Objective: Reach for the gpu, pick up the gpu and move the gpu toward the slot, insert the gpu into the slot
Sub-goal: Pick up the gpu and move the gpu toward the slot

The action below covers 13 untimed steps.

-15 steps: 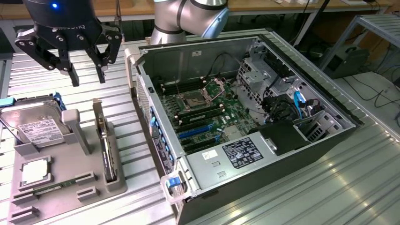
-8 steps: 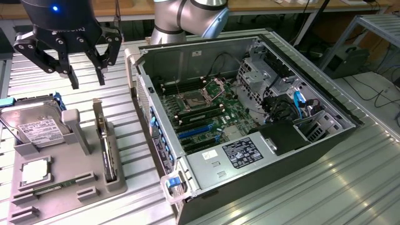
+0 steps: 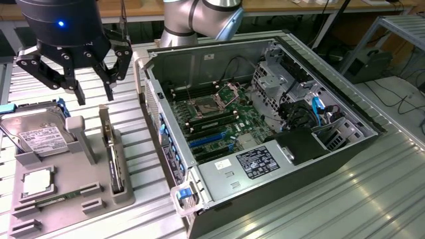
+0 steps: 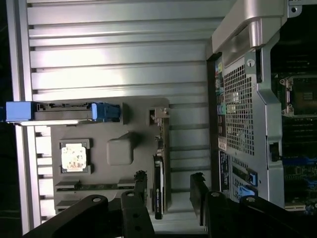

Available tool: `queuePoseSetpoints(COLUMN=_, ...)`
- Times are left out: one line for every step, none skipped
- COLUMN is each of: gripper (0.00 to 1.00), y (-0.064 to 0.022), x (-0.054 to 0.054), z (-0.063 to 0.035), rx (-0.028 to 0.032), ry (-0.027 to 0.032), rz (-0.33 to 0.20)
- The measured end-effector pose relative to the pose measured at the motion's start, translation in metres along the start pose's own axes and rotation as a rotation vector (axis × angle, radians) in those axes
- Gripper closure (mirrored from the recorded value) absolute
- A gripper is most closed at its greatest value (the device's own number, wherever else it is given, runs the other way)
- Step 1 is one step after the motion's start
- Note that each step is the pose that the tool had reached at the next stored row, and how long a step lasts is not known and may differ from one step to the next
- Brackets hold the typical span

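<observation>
A robot arm's tool (image 3: pixel 95 95) hangs above a ribbed metal bench (image 3: pixel 332 199), its two dark fingers (image 3: pixel 78 92) spread wide and holding nothing. Directly below it sits a grey holder (image 3: pixel 66 172) at the exterior view's left. The gpu (image 3: pixel 114 159) stands on its long edge in a groove on the side of the holder nearest the case, silver bracket end toward the tool. The tool is above the card and clear of it. In the wrist view the gpu (image 4: pixel 158 191) lies lined up in the gap between the two fingers (image 4: pixel 140 191), touched by neither. The holder also carries a hard drive (image 3: pixel 37 134), a CPU (image 3: pixel 37 181) and a memory stick (image 3: pixel 56 200). Just beside the holder, toward the exterior view's right, an open computer case (image 3: pixel 279 199) lies on its side. Inside is a green motherboard (image 3: pixel 222 119), and on it the blue slot (image 3: pixel 207 140), with nothing plugged in.
</observation>
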<state>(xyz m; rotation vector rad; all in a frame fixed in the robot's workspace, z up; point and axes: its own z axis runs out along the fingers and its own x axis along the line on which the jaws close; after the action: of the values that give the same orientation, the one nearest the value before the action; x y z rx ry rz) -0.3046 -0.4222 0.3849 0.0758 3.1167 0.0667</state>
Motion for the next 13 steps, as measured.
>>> queuePoseSetpoints(gripper=0.52, y=-0.0008, x=0.0, z=0.0018, rx=0.0001, ry=0.0004, rz=0.0)
queuePoseSetpoints(gripper=0.52, y=-0.0011, x=0.0, z=0.0034, rx=0.0002, ry=0.0007, rz=0.0)
queuePoseSetpoints(gripper=0.52, y=-0.0015, x=0.0, z=0.0057, rx=0.0002, ry=0.0007, rz=0.0)
queuePoseSetpoints(gripper=0.52, y=-0.0018, x=0.0, z=0.0071, rx=0.0001, ry=0.0007, rz=0.0)
queuePoseSetpoints(gripper=0.52, y=-0.0021, x=0.0, z=0.0083, rx=0.0001, ry=0.0007, rz=0.0)
queuePoseSetpoints(gripper=0.52, y=-0.0025, x=0.0, z=0.0097, rx=0.0001, ry=0.0008, rz=0.0)
queuePoseSetpoints(gripper=0.52, y=-0.0027, x=0.0, z=0.0105, rx=0.0001, ry=0.0008, rz=0.0)
queuePoseSetpoints(gripper=0.52, y=-0.0034, x=0.0, z=0.0121, rx=0.0002, ry=0.0008, rz=0.0)
queuePoseSetpoints(gripper=0.52, y=-0.0055, x=0.0, z=0.0136, rx=0.0003, ry=0.0016, rz=0.0)
queuePoseSetpoints(gripper=0.52, y=-0.0067, x=0.0, z=0.0149, rx=0.0002, ry=0.002, rz=0.0)
queuePoseSetpoints(gripper=0.52, y=-0.0081, x=0.0, z=0.0165, rx=0.0003, ry=0.0027, rz=0.0)
queuePoseSetpoints(gripper=0.52, y=-0.0084, x=0.0, z=0.0176, rx=0.0002, ry=0.0025, rz=0.0)
queuePoseSetpoints(gripper=0.52, y=-0.0087, x=0.0, z=0.0185, rx=0.0002, ry=0.0026, rz=0.0)
